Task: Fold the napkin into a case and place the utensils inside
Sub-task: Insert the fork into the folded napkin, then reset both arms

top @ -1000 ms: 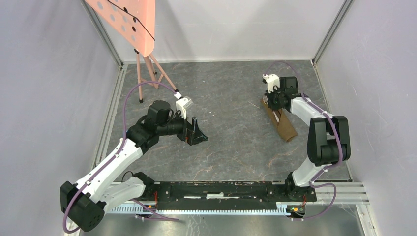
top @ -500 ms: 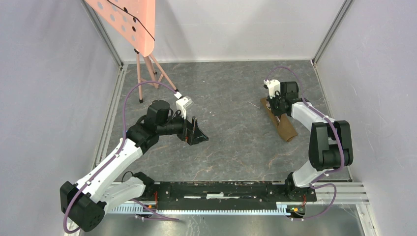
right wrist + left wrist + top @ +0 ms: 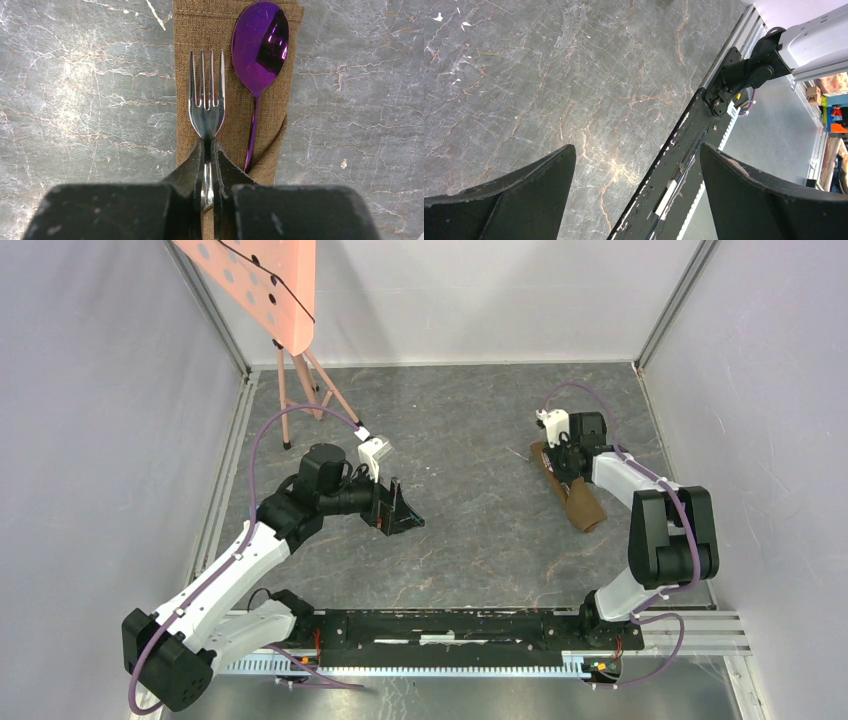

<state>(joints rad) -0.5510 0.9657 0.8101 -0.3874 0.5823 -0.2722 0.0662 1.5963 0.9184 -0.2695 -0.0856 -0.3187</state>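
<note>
The napkin lies folded as a narrow tan-brown case (image 3: 578, 502) (image 3: 270, 125) at the right of the table. In the right wrist view two utensils rest on it. One is a purple spoon (image 3: 260, 45) whose handle runs under a fold of the case. Beside it is a silvery fork (image 3: 206, 100), tines pointing away from me. My right gripper (image 3: 207, 145) (image 3: 565, 458) sits low over the case, shut on the fork's neck. My left gripper (image 3: 398, 512) (image 3: 636, 165) is open and empty over bare table at centre left, far from the case.
A pink perforated board (image 3: 262, 280) on a tripod stands at the back left. The black mounting rail (image 3: 450, 625) (image 3: 684, 150) runs along the near edge. Grey walls and metal frame posts close in the table on three sides.
My right gripper has slid toward the near side along the case, carrying the fork with it. The left arm has not moved.
</note>
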